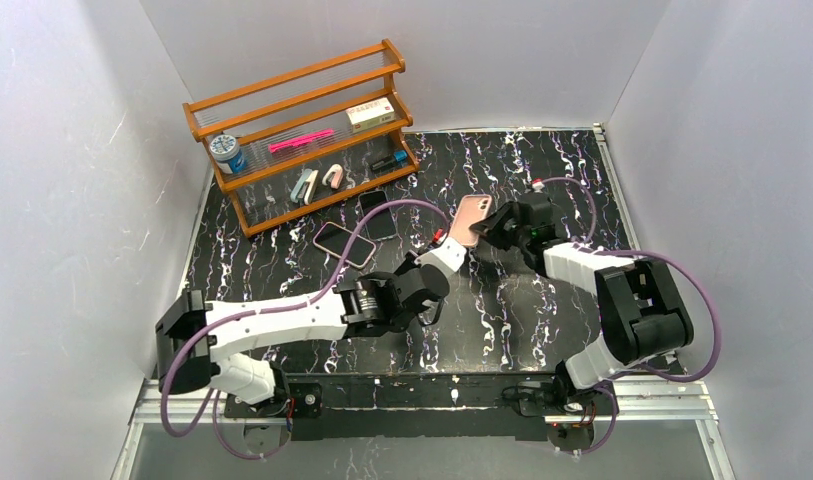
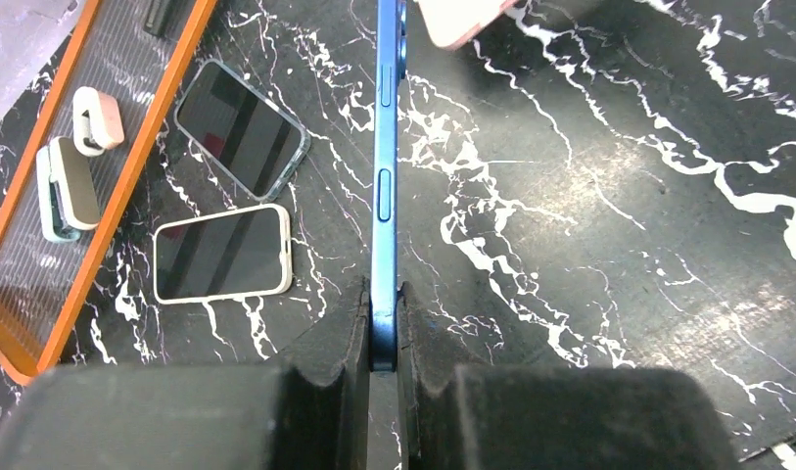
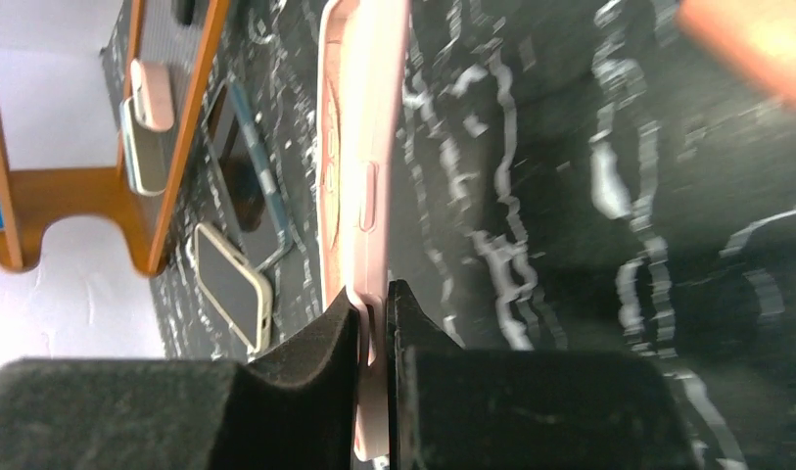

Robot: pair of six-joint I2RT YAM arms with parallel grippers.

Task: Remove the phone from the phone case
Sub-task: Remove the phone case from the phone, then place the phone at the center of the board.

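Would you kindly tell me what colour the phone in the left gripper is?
Blue; the phone shows best in the left wrist view.

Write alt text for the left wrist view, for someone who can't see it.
The left gripper is shut on a blue phone, seen edge-on above a black marbled table. A pink case corner shows at the top; a teal-edged phone and a white-edged phone lie screen-up at left beside a wooden rack.
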